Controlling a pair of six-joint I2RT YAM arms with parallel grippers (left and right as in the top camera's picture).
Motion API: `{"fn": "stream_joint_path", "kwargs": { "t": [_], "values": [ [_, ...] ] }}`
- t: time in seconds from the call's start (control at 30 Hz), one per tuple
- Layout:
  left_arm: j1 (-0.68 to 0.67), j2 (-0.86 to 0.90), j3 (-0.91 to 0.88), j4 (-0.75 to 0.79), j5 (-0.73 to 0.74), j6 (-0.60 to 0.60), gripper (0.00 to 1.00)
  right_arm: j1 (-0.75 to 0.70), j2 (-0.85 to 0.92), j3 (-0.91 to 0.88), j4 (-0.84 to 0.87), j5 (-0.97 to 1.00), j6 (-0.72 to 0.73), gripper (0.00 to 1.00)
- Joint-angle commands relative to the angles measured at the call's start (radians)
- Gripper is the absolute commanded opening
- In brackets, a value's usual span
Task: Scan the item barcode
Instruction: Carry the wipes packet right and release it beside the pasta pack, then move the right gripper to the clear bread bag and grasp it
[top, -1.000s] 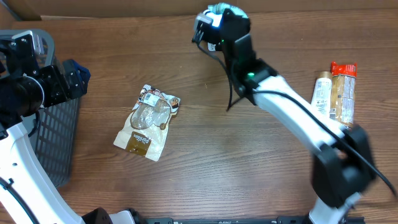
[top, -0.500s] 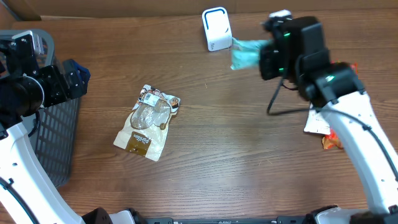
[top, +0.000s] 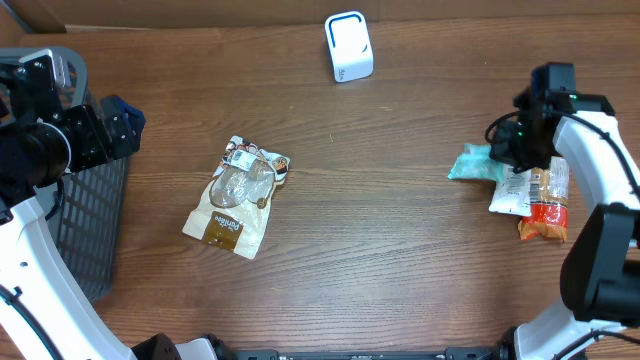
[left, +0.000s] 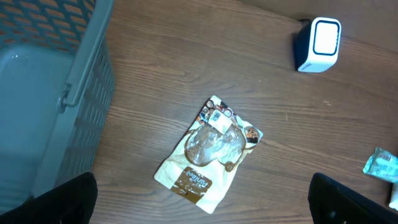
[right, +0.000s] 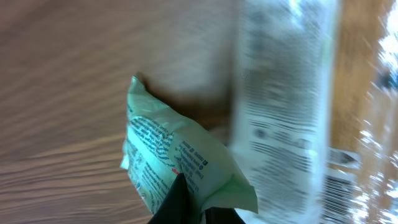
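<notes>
A mint-green packet with small print is pinched at one end by my shut right gripper and lies low over the table at the right, against a pile of packets. The white barcode scanner stands at the back centre, far from that gripper. A white and brown snack pouch lies flat left of centre. My left gripper hangs wide open high above it, beside the basket, with nothing between its fingers. From the left wrist, the pouch and the scanner both show.
A grey mesh basket stands at the table's left edge and fills the left of the left wrist view. A clear printed packet from the pile lies right next to the green packet.
My right arm has swung from the scanner at the back over to the right side, carrying the green packet down beside the pile. The left arm has not moved.
</notes>
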Motion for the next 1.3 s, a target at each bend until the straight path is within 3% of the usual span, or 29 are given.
{"fn": "stream_joint_path", "kwargs": {
  "t": [0.0, 0.1, 0.2, 0.33, 0.43, 0.5, 0.57, 0.63, 0.83, 1.13, 1.27],
  "values": [
    [0.002, 0.005, 0.001, 0.001, 0.011, 0.020, 1.00, -0.025, 0.010, -0.001, -0.023, 0.040, -0.017, 0.06],
    [0.002, 0.005, 0.001, 0.001, 0.011, 0.020, 1.00, -0.038, 0.009, 0.003, -0.052, 0.061, -0.018, 0.50],
    [0.002, 0.005, 0.001, 0.001, 0.011, 0.020, 1.00, -0.045, 0.009, 0.025, -0.093, 0.086, -0.017, 0.70],
    [0.002, 0.005, 0.001, 0.001, 0.011, 0.020, 0.99, -0.045, 0.008, 0.139, -0.170, 0.049, -0.009, 0.75],
    [0.002, 0.005, 0.001, 0.001, 0.011, 0.020, 1.00, -0.024, 0.008, 0.286, -0.211, -0.158, -0.009, 0.79],
    [0.002, 0.005, 0.001, 0.001, 0.011, 0.020, 0.99, 0.001, 0.008, 0.327, -0.191, -0.332, -0.010, 1.00],
    [0.002, 0.005, 0.001, 0.001, 0.011, 0.020, 1.00, 0.042, 0.008, 0.328, -0.130, -0.534, -0.011, 1.00],
    [0.002, 0.005, 0.001, 0.001, 0.011, 0.020, 1.00, 0.089, 0.014, 0.319, -0.078, -0.616, -0.013, 1.00],
    [0.002, 0.005, 0.001, 0.001, 0.011, 0.020, 1.00, 0.325, 0.018, 0.196, 0.176, -0.628, 0.014, 1.00],
    [0.002, 0.005, 0.001, 0.001, 0.011, 0.020, 0.99, 0.572, 0.105, 0.021, 0.524, -0.517, 0.457, 1.00],
    [0.002, 0.005, 0.001, 0.001, 0.011, 0.020, 1.00, 0.657, 0.181, 0.012, 0.629, -0.524, 0.534, 1.00]
  ]
}}
